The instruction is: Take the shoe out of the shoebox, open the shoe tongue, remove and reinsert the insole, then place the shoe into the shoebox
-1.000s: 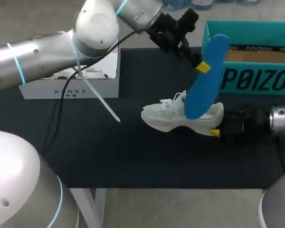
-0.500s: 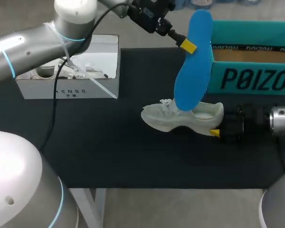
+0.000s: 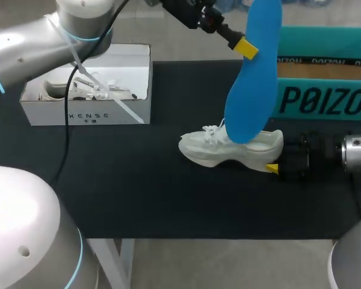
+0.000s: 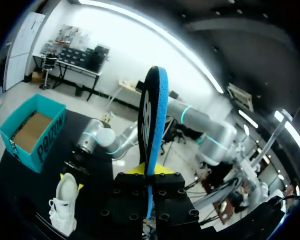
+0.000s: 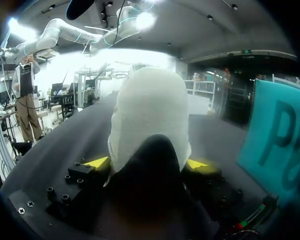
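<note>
A blue insole [image 3: 253, 78] hangs almost upright over the white shoe [image 3: 219, 150], and my left gripper [image 3: 246, 48] is shut on its edge. Its lower end overlaps the shoe's opening in the head view; whether they touch is unclear. In the left wrist view the insole [image 4: 152, 115] stands edge-on between the fingers of the left gripper [image 4: 150, 172], with the shoe [image 4: 65, 200] far below. The shoe lies on the black mat, toe to the left. My right gripper [image 3: 273, 161] grips its heel from the right. In the right wrist view the heel [image 5: 150, 115] fills the right gripper [image 5: 145, 162].
The open teal shoebox [image 3: 325, 99] stands at the back right, just behind my right arm, and shows beside the shoe as the teal box [image 5: 277, 135]. A white box [image 3: 84, 111] with a white shoe in it sits at the back left. Black mat lies bare in front of the shoe.
My left gripper has lifted the insole higher above the shoe, swinging first left, then back right. The shoe and the right arm have stayed put.
</note>
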### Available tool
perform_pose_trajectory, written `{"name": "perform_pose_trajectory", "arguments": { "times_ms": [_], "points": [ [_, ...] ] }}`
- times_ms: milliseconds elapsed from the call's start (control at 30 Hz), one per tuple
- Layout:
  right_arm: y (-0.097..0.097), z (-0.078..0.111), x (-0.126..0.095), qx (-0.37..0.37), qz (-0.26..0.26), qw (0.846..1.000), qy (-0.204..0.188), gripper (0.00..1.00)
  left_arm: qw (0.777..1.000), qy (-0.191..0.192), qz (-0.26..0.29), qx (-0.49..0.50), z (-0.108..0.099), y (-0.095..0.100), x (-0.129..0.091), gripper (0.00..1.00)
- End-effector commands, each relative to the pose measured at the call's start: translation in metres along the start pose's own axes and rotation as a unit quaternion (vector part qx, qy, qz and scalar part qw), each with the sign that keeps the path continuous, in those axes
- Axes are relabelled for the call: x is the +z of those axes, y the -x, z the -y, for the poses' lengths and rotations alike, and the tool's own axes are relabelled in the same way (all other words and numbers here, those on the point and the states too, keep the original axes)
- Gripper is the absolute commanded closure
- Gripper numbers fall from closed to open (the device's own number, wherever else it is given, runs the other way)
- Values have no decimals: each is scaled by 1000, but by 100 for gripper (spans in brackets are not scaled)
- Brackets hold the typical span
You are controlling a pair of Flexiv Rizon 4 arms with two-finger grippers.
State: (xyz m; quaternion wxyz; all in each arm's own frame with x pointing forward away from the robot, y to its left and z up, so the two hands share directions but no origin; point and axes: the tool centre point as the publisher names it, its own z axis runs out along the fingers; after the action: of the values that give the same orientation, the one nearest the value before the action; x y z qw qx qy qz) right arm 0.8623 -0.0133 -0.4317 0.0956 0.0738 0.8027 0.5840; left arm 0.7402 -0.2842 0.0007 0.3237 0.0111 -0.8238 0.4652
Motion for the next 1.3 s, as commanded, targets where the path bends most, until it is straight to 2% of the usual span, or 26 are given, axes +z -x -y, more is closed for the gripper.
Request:
{"name": "perform_pose_trajectory", "arguments": {
  "times_ms": [33, 167, 267, 300, 500, 533, 567, 600, 733, 933, 1133, 1300],
  "points": [
    [-1, 2, 2, 0, 1, 1000, -1, 100, 1000, -18, -11, 5, 4, -2, -6, 100],
    [-1, 2, 2, 0, 1, 1000, -1, 100, 999, -50, 6, 16, 10, -11, -12, 100],
    [-1, 2, 2, 0, 1, 1000, -1, 100, 999, -43, 17, 14, 13, -12, -12, 100],
    [-1, 2, 2, 0, 1, 1000, -1, 100, 999, -28, 24, 19, 13, -13, -11, 100],
    [-1, 2, 2, 0, 1, 1000, -1, 100, 999, -31, 36, 13, 13, -12, -10, 100],
    [-1, 2, 2, 0, 1, 1000, -1, 94, 999, -31, 36, 13, 13, -12, -10, 100],
    [-1, 2, 2, 0, 1, 1000, -1, 32, 999, -31, 36, 13, 13, -12, -10, 100],
    [-1, 2, 2, 0, 1, 1000, -1, 0, 999, -31, 36, 13, 13, -12, -10, 100],
    [-1, 2, 2, 0, 1, 1000, -1, 0, 999, -31, 36, 13, 13, -12, -10, 100],
    [3, 1, -22, -14, 16, 1000, -13, 0, 999, -31, 36, 13, 13, -12, -10, 100],
    [8, -3, -51, -27, 37, 998, -47, 0, 999, -31, 36, 13, 13, -12, -10, 100],
    [10, -14, -67, -41, 44, 994, -94, 0, 999, -31, 36, 13, 13, -12, -10, 100]
  ]
}}
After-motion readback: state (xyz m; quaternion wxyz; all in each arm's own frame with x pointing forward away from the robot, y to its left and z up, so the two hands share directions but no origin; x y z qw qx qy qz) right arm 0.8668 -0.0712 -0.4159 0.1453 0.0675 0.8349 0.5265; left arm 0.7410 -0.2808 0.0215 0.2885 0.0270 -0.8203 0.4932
